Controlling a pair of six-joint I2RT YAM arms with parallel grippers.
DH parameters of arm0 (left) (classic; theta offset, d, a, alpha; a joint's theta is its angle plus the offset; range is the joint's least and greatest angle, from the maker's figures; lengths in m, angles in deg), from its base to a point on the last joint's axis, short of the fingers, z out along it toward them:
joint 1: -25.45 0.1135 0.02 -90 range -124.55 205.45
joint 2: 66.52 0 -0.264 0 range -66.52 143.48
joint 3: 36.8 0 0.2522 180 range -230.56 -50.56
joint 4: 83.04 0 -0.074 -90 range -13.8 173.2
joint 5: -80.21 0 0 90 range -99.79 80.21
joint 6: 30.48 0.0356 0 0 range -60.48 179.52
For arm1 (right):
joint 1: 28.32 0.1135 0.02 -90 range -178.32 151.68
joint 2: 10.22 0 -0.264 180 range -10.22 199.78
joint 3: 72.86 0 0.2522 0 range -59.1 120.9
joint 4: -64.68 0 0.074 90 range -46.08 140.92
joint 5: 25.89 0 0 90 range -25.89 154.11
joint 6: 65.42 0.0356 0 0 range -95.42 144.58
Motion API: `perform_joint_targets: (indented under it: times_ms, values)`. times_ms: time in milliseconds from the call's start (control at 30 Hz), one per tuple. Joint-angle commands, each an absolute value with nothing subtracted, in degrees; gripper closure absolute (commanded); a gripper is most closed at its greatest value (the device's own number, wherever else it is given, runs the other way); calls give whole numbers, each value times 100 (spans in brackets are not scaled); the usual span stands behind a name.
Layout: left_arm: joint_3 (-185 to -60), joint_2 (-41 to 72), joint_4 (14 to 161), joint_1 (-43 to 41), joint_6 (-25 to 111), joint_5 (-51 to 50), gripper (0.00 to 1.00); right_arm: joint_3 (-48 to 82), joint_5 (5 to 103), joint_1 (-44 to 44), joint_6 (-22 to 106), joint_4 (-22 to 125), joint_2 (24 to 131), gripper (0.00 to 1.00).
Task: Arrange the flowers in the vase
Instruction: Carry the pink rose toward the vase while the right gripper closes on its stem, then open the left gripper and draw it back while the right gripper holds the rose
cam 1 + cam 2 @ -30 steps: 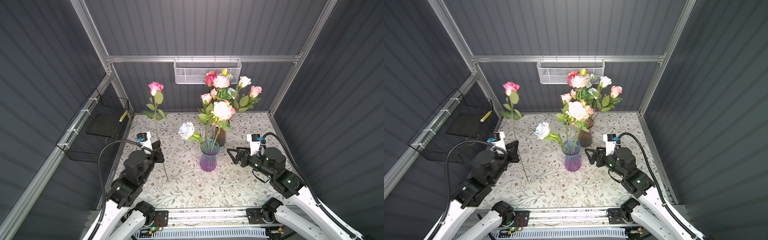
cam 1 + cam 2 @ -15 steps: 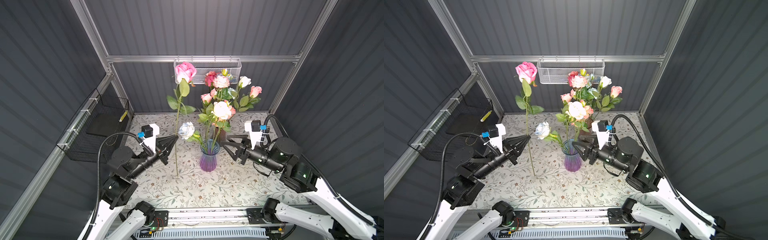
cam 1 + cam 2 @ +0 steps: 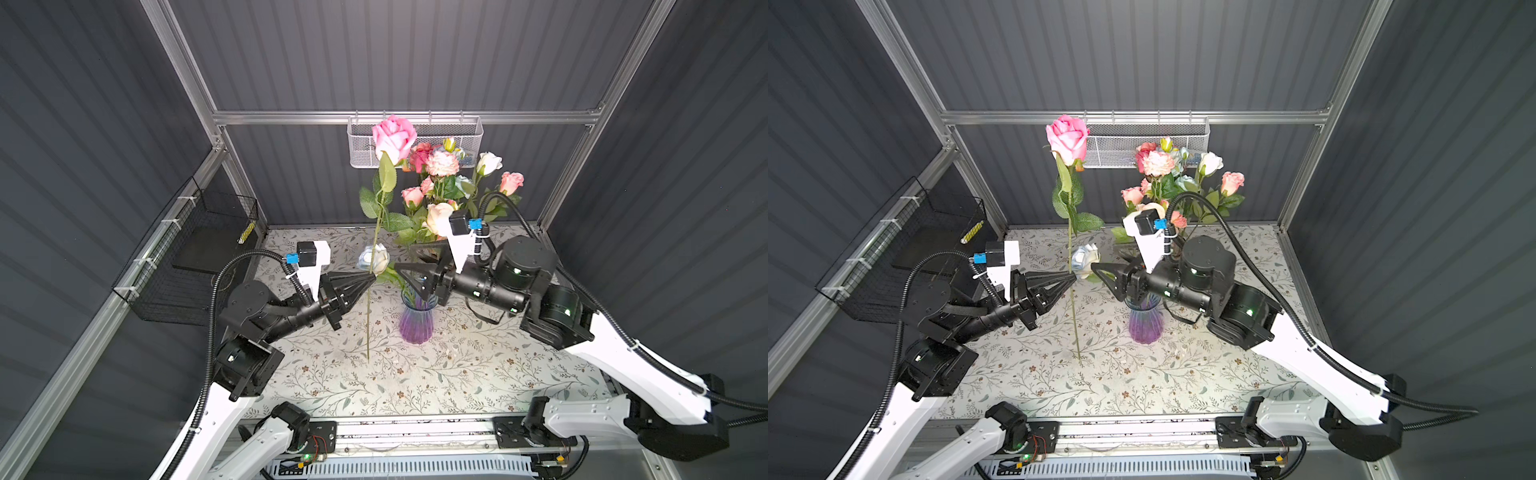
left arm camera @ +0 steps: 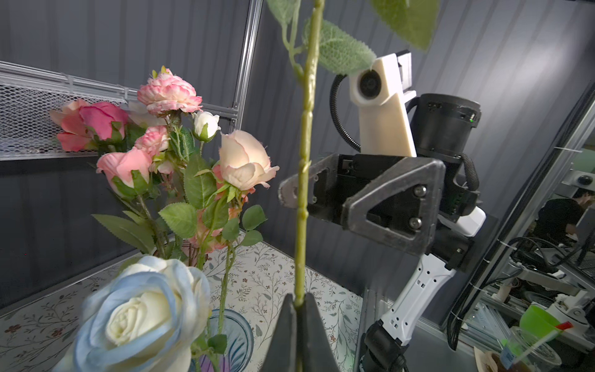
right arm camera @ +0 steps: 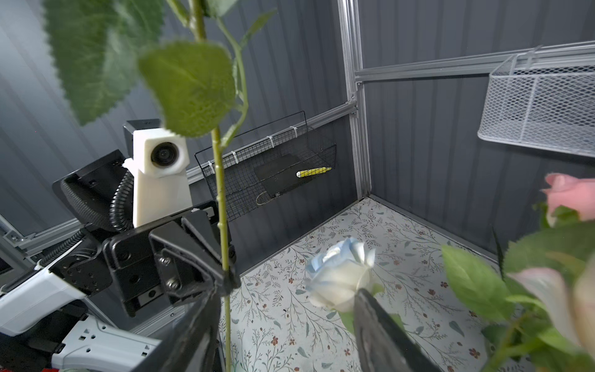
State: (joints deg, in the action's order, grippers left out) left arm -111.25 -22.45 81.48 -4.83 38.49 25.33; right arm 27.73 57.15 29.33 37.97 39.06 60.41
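Observation:
A pink rose (image 3: 393, 138) on a long stem (image 4: 304, 154) stands upright just left of the purple glass vase (image 3: 415, 326). My left gripper (image 3: 371, 277) is shut on the stem's middle (image 4: 298, 301). My right gripper (image 3: 405, 257) hovers over the vase, open. The stem (image 5: 225, 306) runs just left of its fingertips (image 5: 201, 325). A pale blue rose (image 3: 374, 258) leans out of the vase towards both grippers. More pink, coral and cream flowers (image 3: 442, 183) rise behind the vase. The same vase (image 3: 1145, 326) and pink rose (image 3: 1067, 139) show in both top views.
A white mesh basket (image 3: 415, 143) hangs on the back wall behind the blooms. A black wire basket (image 3: 195, 257) with a yellow item is fixed to the left wall. The floral tablecloth (image 3: 457, 386) covers the table; dark walls close in on three sides.
My left gripper has swung the pink rose right, from the table's left side to just beside the vase. The right arm has risen and reached left over the vase towards the stem.

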Motion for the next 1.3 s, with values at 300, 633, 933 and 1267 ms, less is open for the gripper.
perform_joint_targets:
  times_ms: [300,633,933,1267]
  values:
    - [-11286,-1746,8512,-1164,3982,2443,100,3137,5124,2960,3796,4331,6388,45]
    - [-11235,-1751,8492,-1439,4183,2065,100,2867,5324,2952,3891,4574,6195,78]
    - [-11068,-1889,8737,-1445,4165,1796,100,2617,5331,2951,4013,4733,6125,76]
    - [-11065,-1824,8812,-1445,4140,1841,100,2514,5313,2944,3947,4793,6056,92]
